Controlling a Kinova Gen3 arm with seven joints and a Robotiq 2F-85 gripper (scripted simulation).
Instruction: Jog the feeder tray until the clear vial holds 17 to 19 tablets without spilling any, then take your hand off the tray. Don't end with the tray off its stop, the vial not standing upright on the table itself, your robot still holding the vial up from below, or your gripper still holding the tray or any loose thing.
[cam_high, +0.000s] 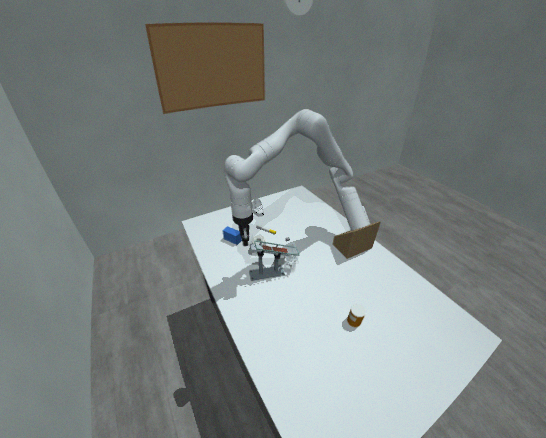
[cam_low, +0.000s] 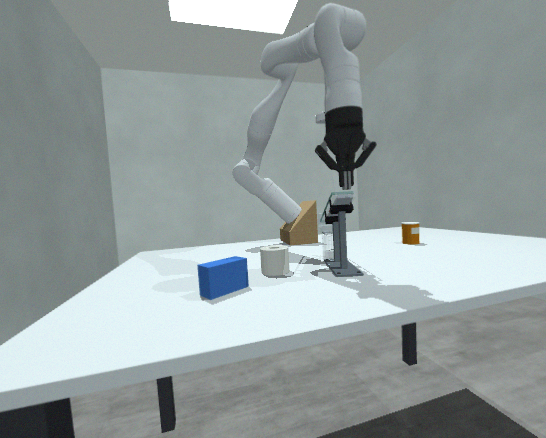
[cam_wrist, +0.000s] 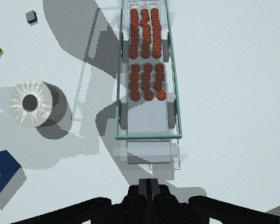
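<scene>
The clear feeder tray (cam_wrist: 148, 60) sits on a grey stand (cam_low: 340, 235) and holds several red tablets (cam_wrist: 145, 53) in rows toward its far end. It also shows in the top view (cam_high: 274, 248). The clear vial (cam_low: 327, 241) stands on the table behind the stand, below the tray's far end; its contents are too small to tell. My gripper (cam_low: 346, 181) is shut and empty, pointing straight down just above the tray's near end. In the wrist view its fingertips (cam_wrist: 148, 187) meet just short of the tray's near lip.
A blue box (cam_low: 223, 277) and a white tape roll (cam_low: 274, 260) lie left of the stand. An orange pill bottle (cam_low: 410, 233) stands far right. A brown wedge (cam_low: 301, 223) covers the arm's base. A yellow-tipped pen (cam_high: 266, 230) and a small dark cube (cam_wrist: 30, 16) lie nearby.
</scene>
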